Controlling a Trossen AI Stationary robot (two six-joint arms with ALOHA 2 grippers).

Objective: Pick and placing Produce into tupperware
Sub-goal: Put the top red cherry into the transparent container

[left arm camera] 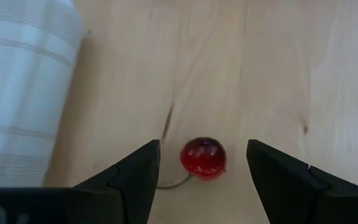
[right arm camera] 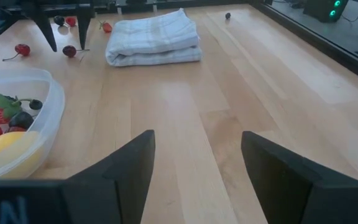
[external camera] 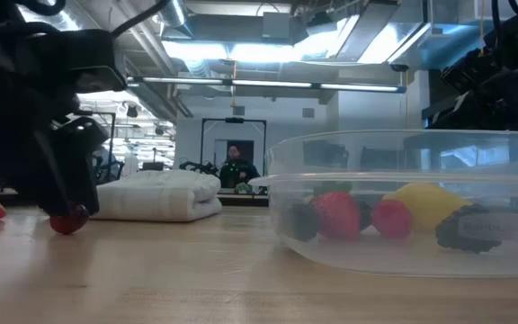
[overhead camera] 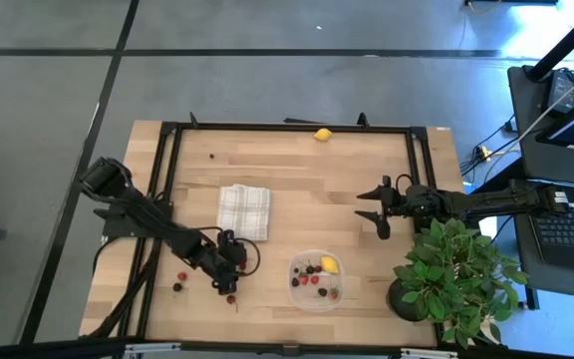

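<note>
At the left side of the wooden desk (overhead camera: 297, 165), the left tool (left arm camera: 197, 171) is lowered to the surface near the front edge, its two fingers spread apart on either side of a small red cherry (left arm camera: 203, 157). The cherry lies on the wood between the fingers, touching neither; the tool is released and grasps nothing. A thin stem trails from the fruit toward one finger. In the high view a few more red and dark berries (overhead camera: 180, 281) lie loose on the desk just left of this tool, and another red one (overhead camera: 231, 298) sits right beside it.

Just behind the left tool rests the folded white-and-grey checked cloth (overhead camera: 243, 210). Far back, near the rear rail, a tiny dark berry (overhead camera: 213, 156) lies alone.

Toward the middle, a yellow lemon-like fruit (overhead camera: 323, 134) sits at the rear edge of the desk. Near the front edge stands the clear tupperware (overhead camera: 335, 297), already holding a second yellow fruit (overhead camera: 329, 264) together with strawberries and dark berries (external camera: 337, 214).

Further right, the right tool (overhead camera: 375, 208) hangs above bare wood behind the tupperware, fingers apart and empty. At the far right front corner stands a leafy green potted plant (overhead camera: 456, 274).
</note>
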